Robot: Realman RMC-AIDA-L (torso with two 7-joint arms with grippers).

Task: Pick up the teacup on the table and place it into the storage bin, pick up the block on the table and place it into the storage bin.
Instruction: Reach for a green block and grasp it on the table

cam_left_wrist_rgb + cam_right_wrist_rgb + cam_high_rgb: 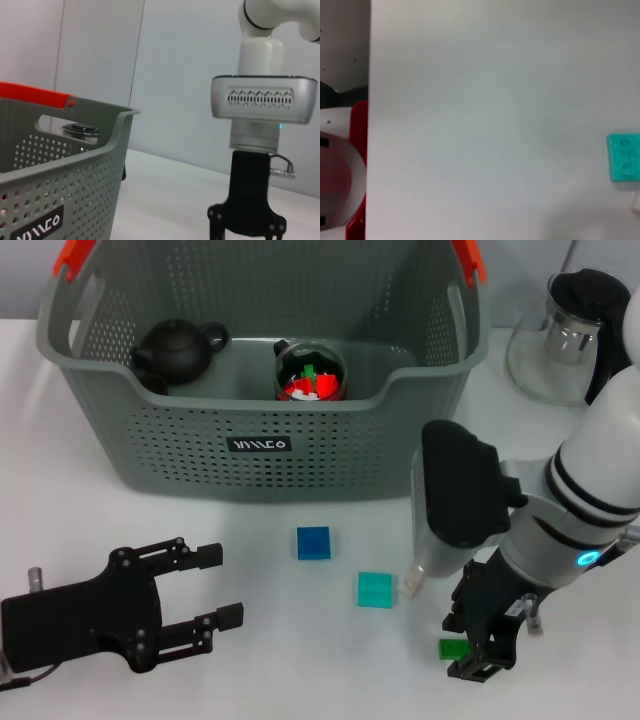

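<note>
The grey-green storage bin (260,455) stands at the back of the table and also fills the left part of the left wrist view (65,170). Inside it a teacup (311,373) holds red, green and white pieces. On the table lie a blue block (313,542), a teal block (376,589) (623,156) and a small green block (451,648). My right gripper (478,660) points down right beside the green block, partly covering it. My left gripper (222,586) rests open at the front left, holding nothing.
A black teapot (175,348) sits in the bin's left half. A glass pitcher (565,335) with a black handle stands at the back right. A small whitish piece (412,583) lies by the teal block. The right arm (260,95) shows in the left wrist view.
</note>
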